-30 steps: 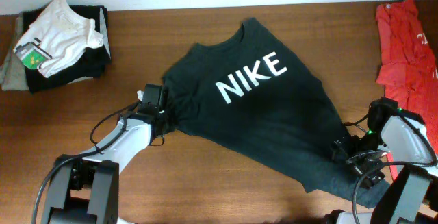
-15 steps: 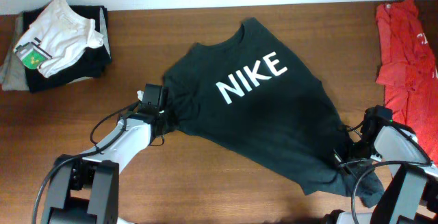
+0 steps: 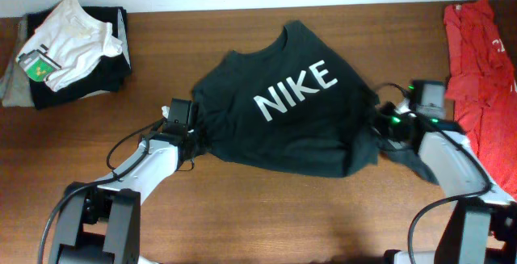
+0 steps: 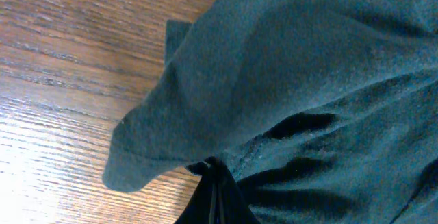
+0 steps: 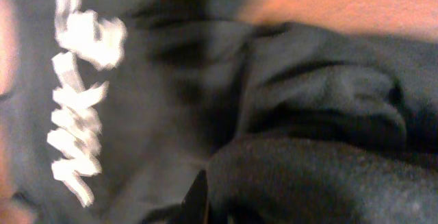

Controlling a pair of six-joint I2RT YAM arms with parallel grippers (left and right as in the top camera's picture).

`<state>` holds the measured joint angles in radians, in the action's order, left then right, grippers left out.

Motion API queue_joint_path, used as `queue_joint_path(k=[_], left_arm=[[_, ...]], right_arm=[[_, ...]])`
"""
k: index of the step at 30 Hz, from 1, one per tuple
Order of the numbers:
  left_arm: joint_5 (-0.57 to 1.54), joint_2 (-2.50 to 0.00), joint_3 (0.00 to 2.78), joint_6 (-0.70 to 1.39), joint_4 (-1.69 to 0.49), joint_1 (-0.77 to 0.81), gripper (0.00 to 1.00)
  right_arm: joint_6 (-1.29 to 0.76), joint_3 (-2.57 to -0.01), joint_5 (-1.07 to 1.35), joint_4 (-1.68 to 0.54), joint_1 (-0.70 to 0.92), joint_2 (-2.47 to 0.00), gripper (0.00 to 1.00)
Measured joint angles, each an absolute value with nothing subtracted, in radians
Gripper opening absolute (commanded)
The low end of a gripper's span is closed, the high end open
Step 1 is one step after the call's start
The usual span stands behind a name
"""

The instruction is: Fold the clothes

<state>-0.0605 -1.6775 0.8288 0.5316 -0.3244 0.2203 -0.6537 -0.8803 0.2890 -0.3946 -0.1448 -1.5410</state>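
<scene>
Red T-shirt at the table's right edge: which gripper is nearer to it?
Right. The right gripper, pinching the black NIKE T-shirt by its folded hem, sits close beside the red fabric T-shirt. The left gripper grips the black shirt's sleeve, far across the table.

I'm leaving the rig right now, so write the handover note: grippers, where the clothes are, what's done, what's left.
Left gripper: shut on the black T-shirt at its left edge.
Right gripper: shut on the shirt's hem, which is bunched up at the shirt's right side.
The black T-shirt lies mid-table, NIKE print up. Its lower part is drawn up but it is not flat, so the fold is only begun.
Red T-shirt: unfolded at the right edge, not held.
Stack at far left: looks already folded.
Left to do: finish the black shirt, then fold the red one.
</scene>
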Motion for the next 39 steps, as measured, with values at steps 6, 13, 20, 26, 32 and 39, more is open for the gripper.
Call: queue_joint_path(k=[6,13,20,26,32,39], left_arm=[[-0.064,-1.678,0.829,0.532,-0.324,0.220,0.02],[-0.064,-1.678,0.829,0.532,-0.324,0.220,0.02],[-0.064,-1.678,0.829,0.532,-0.325,0.220,0.02],[-0.068,-1.678,0.829,0.532,-0.327,0.220,0.02],[-0.070,-1.678,0.829,0.532,-0.321,0.220,0.02],[-0.083,-1.678,0.829,0.532,-0.320,0.220,0.03]], right_arm=[[-0.709,-0.891,0.271,-0.177,0.060,-1.651,0.71],[-0.699,-0.918,0.264,-0.226,0.061,-1.686,0.75],[-0.622,-0.995,0.241,-0.409,0.032,-1.682,0.84],[-0.555,-1.098,0.228,-0.794,-0.240,-1.616,0.96],[-0.429,-1.098,0.226,-0.801,-0.350,-1.618,0.93],[-0.524,-1.098,0.264,-0.846,-0.350,-1.580,0.91]])
